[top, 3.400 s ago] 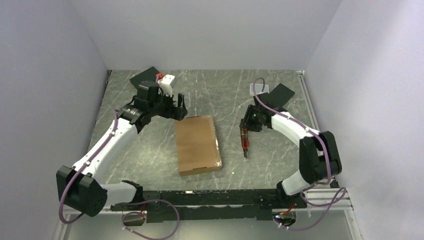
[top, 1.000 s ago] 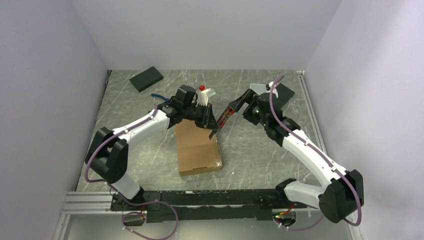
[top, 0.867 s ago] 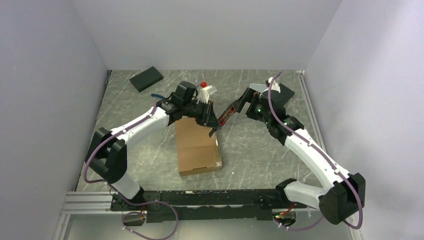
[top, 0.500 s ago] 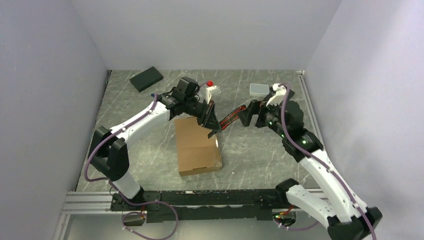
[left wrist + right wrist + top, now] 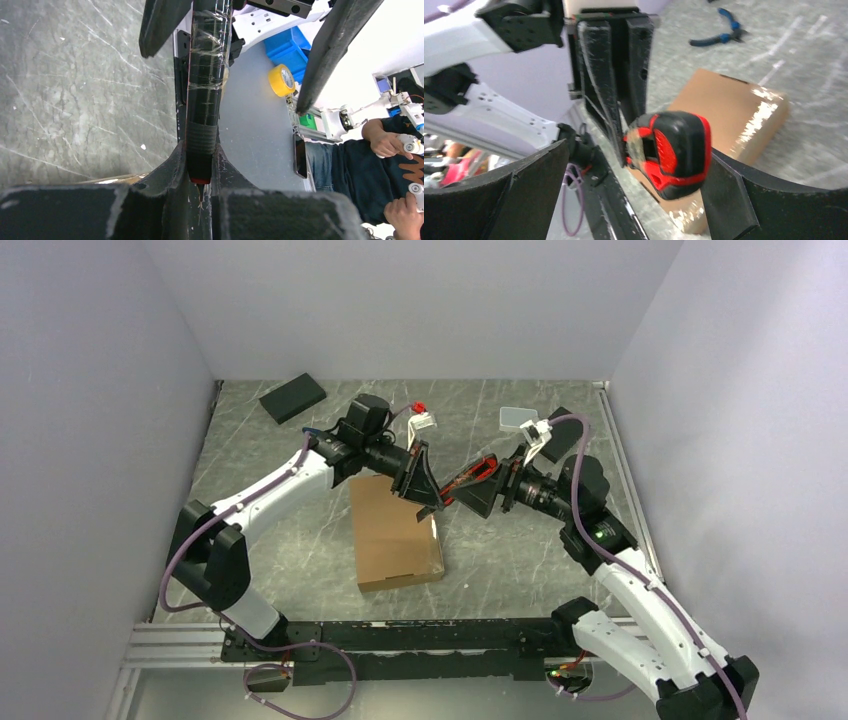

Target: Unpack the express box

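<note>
The express box (image 5: 393,532) is a flat brown cardboard mailer lying closed on the table; it also shows below the knife in the right wrist view (image 5: 729,102). Above its far right corner a red and black utility knife (image 5: 470,476) hangs level between both grippers. My left gripper (image 5: 428,498) is shut on the knife's front end (image 5: 201,167). My right gripper (image 5: 478,490) stands open round the handle (image 5: 674,150), its fingers (image 5: 526,197) wide on either side.
A black flat block (image 5: 292,397) lies at the back left. A small white-grey case (image 5: 517,418) and another black block (image 5: 566,428) sit at the back right. Blue-handled pliers (image 5: 719,30) lie on the table beyond the box. Walls close in on three sides.
The right arm carried the knife from the table's right side to the left gripper, which now grips its front end. The right wrist has swung level and its jaws have opened round the handle.
</note>
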`<state>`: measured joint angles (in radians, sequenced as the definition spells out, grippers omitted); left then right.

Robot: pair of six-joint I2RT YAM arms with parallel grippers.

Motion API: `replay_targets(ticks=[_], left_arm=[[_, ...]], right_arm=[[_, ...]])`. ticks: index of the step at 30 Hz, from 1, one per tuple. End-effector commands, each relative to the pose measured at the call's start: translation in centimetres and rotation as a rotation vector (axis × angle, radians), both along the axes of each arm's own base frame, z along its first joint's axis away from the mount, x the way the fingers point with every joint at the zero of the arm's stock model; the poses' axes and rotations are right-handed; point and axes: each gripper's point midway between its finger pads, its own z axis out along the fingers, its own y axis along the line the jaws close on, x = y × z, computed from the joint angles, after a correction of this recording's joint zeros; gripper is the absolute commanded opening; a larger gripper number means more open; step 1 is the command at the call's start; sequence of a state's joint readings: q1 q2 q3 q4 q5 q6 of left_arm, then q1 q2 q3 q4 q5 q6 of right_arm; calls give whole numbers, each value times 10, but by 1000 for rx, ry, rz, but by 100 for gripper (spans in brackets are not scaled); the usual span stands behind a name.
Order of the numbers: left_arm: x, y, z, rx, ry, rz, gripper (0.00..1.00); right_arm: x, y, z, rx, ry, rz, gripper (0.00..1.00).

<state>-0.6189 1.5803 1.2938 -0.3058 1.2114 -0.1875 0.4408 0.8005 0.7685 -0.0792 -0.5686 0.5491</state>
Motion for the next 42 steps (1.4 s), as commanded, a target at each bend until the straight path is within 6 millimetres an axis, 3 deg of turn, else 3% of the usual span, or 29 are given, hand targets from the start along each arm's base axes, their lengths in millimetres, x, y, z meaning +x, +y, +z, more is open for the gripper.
replay_targets(ticks=[1, 8, 14, 19, 23, 25, 27, 30, 33, 36, 39, 42], left_arm=[[-15, 4, 32, -114, -74, -70, 0], [-17, 5, 35, -128, -78, -79, 0], [-16, 4, 32, -120, -61, -84, 0], [-14, 3, 27, -104, -57, -80, 0], [-5, 2, 20, -59, -56, -33, 0], [4, 3, 19, -45, -68, 5, 7], [17, 5, 13, -16, -74, 74, 26], [42, 14, 7, 28, -79, 189, 57], [81, 32, -3, 95, -74, 380, 80], [123, 62, -15, 172, -42, 599, 84], [158, 105, -42, 334, 29, 885, 86], [160, 133, -58, 437, 110, 1028, 87]], right_arm=[[-17, 14, 47, 195, -112, 129, 97], [-16, 16, 47, 350, -90, 131, 86], [-9, 20, 44, 382, -67, 129, 71], [5, 22, 31, 317, -44, 88, 53], [11, 21, 23, 255, -55, 68, 26], [19, 18, 16, 200, -51, 24, 13], [29, 12, 4, 127, -25, -42, 0], [42, -2, -8, 23, -30, -142, 0], [59, -25, -25, -84, 12, -300, 0], [71, -42, -35, -147, 40, -415, 0], [80, -50, -40, -189, 61, -476, 0], [88, -54, -39, -230, 51, -527, 0]])
